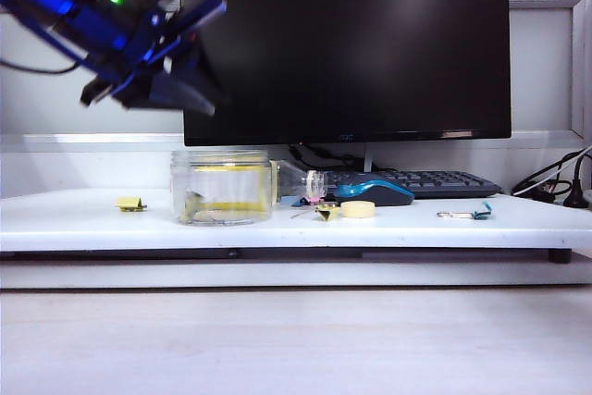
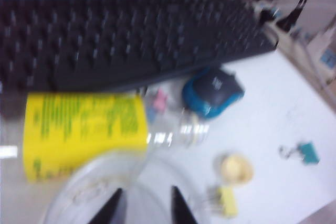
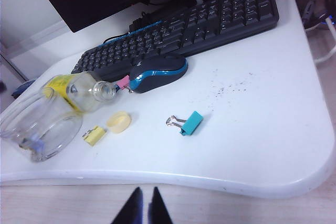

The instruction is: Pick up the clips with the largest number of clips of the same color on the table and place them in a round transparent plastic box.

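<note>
Nearest the lens of the left wrist view is the left hand [image 2: 146, 191], its two dark fingertips [image 2: 111, 211] standing apart with nothing between them: open and empty. Directly beyond the gap lies the blurred rim of the round transparent plastic box [image 1: 222, 188]. In the exterior view this hand hangs high, with the box at about five o'clock from it, well below. A small yellowish shape rests on the box's floor; it may be one of the clips, but I cannot be sure.

Two yellow clips sit on the white counter [image 1: 83, 219]. One clip [image 1: 130, 203] lies at nine o'clock from the box, apart from it, on the left arm's side. The other clip [image 1: 326, 212] lies at three o'clock from the box, just beside a pale round disc [image 1: 358, 209], its wire handles pointing back toward the box. A clear bottle [image 1: 294, 182] lies on its side behind it, then a blue mouse [image 1: 375, 191] and a keyboard [image 1: 435, 180]. A teal clip [image 1: 476, 214] lies farther out at three o'clock, and is not wanted.

The right hand [image 3: 146, 191] is closed, fingertips together, held off the counter's front edge.

By my judgement the nine o'clock clip suits the left hand best. From the hand it lies near six o'clock, so the reach is mostly downward.
</note>
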Robot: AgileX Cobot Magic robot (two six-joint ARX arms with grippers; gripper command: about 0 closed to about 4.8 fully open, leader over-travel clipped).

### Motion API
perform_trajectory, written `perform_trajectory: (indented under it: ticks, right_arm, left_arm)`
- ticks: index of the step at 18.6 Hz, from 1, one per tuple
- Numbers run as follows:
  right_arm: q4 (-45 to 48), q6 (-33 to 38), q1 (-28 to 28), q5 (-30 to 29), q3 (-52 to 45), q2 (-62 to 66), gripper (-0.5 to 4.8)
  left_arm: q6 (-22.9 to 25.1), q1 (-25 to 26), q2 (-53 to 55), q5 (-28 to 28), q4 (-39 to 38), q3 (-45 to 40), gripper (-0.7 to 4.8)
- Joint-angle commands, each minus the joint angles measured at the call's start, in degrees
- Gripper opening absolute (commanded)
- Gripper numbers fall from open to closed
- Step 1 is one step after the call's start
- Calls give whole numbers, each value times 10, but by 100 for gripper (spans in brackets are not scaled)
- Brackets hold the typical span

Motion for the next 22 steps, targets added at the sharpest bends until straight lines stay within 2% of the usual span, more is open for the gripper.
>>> perform_trajectory:
  ticks: [1, 3, 4, 5, 10, 11, 12, 17, 22]
  right_arm:
    - [6, -3, 0, -3, 3, -1, 30]
    - [6, -3, 0, -3, 3, -1, 30]
    - [6, -3, 0, -2, 3, -1, 30]
    - [6, -3, 0, -3, 3, -1, 30]
    - [2, -3, 0, -1, 3, -1, 30]
    - [3, -3, 0, -1, 3, -1, 30]
    - [2, -3, 0, -1, 3, -1, 30]
    - [2, -3, 0, -3, 3, -1, 30]
    - [2, -3, 0, -3, 3, -1, 30]
  left_arm:
    - [64, 3, -3, -38, -52, 45, 116]
    - [98, 15, -3, -117, -125, 67, 116]
    - [97, 20, -3, -159, -145, 68, 117]
    - [96, 29, -2, -171, -159, 68, 117]
    - [97, 39, 3, -199, -168, 68, 141]
    - [97, 39, 9, -199, -161, 68, 225]
    - [96, 40, 16, -207, -160, 68, 241]
    - [66, 40, 65, -231, -171, 68, 241]
    - [57, 40, 93, -238, -151, 68, 241]
